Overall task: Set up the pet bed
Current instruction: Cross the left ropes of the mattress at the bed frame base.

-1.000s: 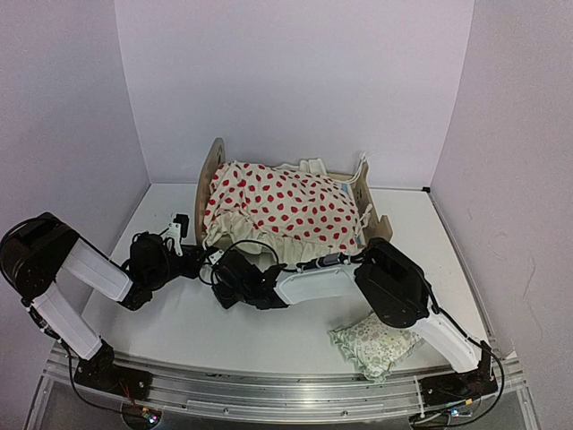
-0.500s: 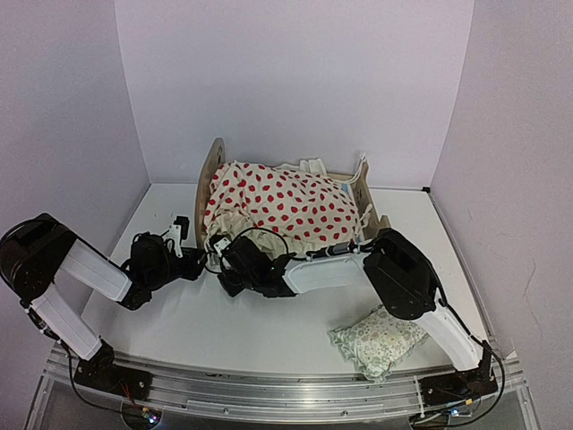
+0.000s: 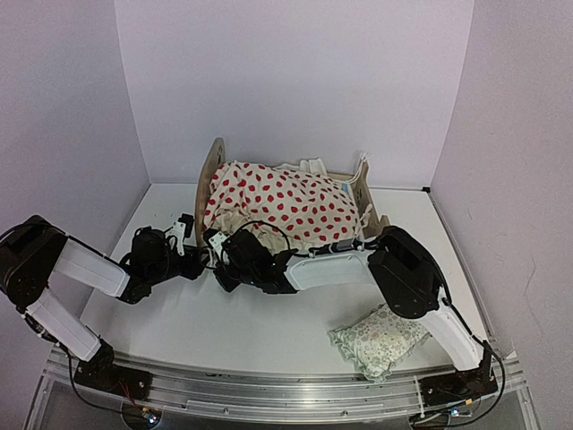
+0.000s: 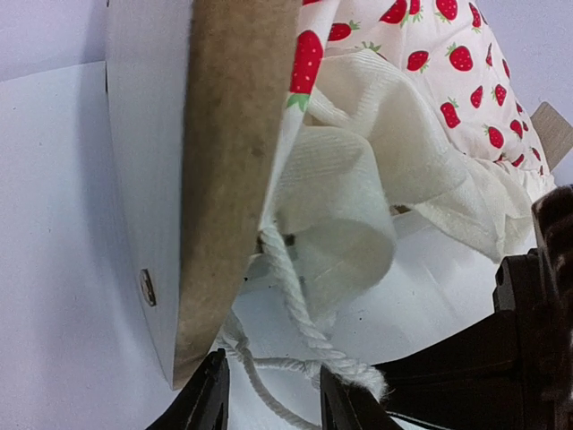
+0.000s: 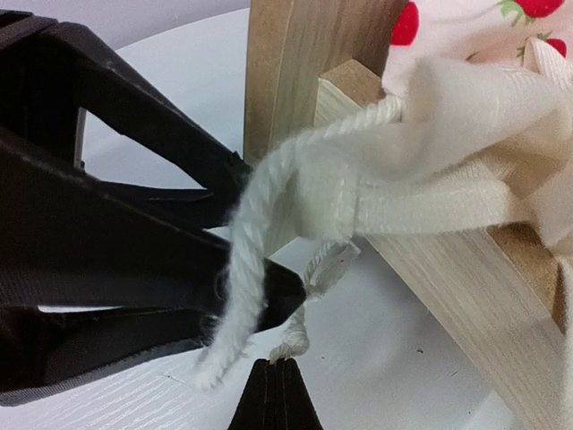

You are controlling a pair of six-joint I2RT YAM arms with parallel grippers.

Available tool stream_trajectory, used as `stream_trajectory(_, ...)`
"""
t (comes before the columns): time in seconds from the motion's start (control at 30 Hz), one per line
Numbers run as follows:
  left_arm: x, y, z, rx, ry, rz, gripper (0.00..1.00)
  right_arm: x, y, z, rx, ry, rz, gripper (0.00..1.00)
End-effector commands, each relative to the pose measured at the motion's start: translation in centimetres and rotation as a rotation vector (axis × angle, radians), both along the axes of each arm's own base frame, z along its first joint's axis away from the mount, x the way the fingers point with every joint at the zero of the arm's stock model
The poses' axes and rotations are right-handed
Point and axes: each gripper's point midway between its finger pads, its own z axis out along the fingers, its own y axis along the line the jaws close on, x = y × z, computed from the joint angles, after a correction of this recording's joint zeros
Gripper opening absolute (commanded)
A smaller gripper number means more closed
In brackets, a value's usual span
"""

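Small light-wood pet bed [image 3: 211, 167] with an arched headboard is sitting at the back middle of the white table [image 3: 269, 322], close to the rear wall, headboard end to the left. Cream cushion with red strawberry dots [image 3: 286, 206] is lying heaped across it, with fabric hanging over the near rail. Small green floral frilled pillow [image 3: 376, 343] is lying front right, well apart from the bed. Both arms are reaching in low at the headboard's near corner.

Left gripper [image 4: 273, 387]: jaws standing partly apart, thick twisted white cord [image 4: 297, 311] running down across the right-hand finger, jaws not closed on it.

Right gripper [image 5: 273, 390]: fingers pressed fully together, frayed thin string end [image 5: 291, 343] touching the tips. Can't tell if it's pinched.
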Motion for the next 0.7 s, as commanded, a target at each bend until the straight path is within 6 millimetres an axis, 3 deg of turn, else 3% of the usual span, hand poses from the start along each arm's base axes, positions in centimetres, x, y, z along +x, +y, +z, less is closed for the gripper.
stream_trajectory(0.0, 0.6, -0.8, 1.1, 0.016, -0.036, -0.042, 0.37, 0.5, 0.9, 7.4, 0.119, -0.090, 0.032, 0.00)
stream_trajectory(0.23, 1.1, -1.3, 0.5, 0.026, 0.041, -0.055, 0.44, 0.8, 0.7, 8.4, 0.130, -0.113, 0.041, 0.00)
stream_trajectory(0.43, 1.5, -0.4, 0.3, 0.029, 0.103, 0.012, 0.50, 0.8, 0.3, 8.8, 0.133, -0.119, 0.049, 0.00)
stream_trajectory(0.67, 2.1, 0.2, 1.7, 0.039, 0.119, 0.047, 0.50, 0.9, -0.6, 8.9, 0.132, -0.122, 0.045, 0.00)
